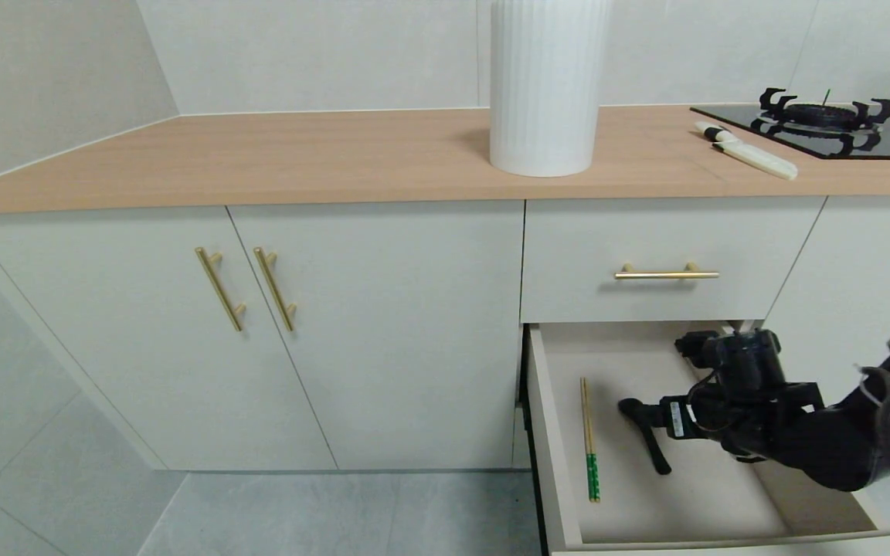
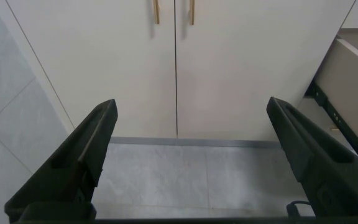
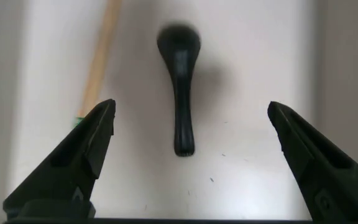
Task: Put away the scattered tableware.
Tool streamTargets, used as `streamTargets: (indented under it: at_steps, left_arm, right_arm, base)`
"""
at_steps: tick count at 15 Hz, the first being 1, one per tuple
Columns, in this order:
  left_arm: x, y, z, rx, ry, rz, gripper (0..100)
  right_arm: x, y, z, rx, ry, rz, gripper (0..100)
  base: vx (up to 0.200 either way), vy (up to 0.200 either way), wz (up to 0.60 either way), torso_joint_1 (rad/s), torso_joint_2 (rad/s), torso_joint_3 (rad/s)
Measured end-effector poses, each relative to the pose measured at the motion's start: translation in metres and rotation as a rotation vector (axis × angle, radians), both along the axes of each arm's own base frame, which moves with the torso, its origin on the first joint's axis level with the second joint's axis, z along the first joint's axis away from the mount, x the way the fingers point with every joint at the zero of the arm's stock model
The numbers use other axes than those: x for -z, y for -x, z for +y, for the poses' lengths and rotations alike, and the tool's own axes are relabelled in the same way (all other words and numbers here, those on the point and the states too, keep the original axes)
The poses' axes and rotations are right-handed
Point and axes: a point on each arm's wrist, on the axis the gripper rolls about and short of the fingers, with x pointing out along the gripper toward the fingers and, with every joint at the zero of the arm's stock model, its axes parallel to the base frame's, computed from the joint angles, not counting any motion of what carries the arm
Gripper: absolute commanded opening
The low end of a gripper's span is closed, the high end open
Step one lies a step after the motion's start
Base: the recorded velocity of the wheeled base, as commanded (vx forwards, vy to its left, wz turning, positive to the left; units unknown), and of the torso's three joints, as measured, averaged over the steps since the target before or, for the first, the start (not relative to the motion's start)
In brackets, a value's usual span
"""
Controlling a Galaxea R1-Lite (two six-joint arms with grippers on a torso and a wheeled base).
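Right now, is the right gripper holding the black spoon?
No, the black spoon lies on the floor of the drawer beneath the right gripper, whose jaws stand open and clear of it.

Open drawer, chopsticks and black spoon lying apart inside

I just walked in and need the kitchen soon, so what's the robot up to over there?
It is tidying tableware into the open drawer. The right gripper hangs open over a black spoon lying on the drawer floor, with chopsticks beside the spoon. The left gripper is open and empty, low before the cabinet doors. A knife lies on the counter by the stove.
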Motion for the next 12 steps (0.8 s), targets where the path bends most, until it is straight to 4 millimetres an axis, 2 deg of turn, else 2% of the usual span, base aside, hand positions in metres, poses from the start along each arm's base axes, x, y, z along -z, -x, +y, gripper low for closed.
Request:
streamTargets:
  at_steps: [4, 9, 12]
  left_arm:
    - [0.0, 0.0, 0.0, 0.0, 0.0, 0.0, 100]
    - [0.0, 0.0, 0.0, 0.0, 0.0, 0.0, 100]
    - [0.0, 0.0, 0.0, 0.0, 0.0, 0.0, 100]
  right_arm:
    - [-0.046, 0.035, -0.008, -0.006, -0.026, -0.089, 100]
    - [-0.08, 0.081, -0.015, -0.037, 0.014, 0.054, 100]
    - [-0.098, 0.092, -0.016, -0.046, 0.013, 0.054, 100]
  base:
    - [0.0, 0.0, 0.0, 0.0, 0.0, 0.0]
    - [0.0, 0.0, 0.0, 0.0, 0.0, 0.0]
    - [0.0, 0.0, 0.0, 0.0, 0.0, 0.0]
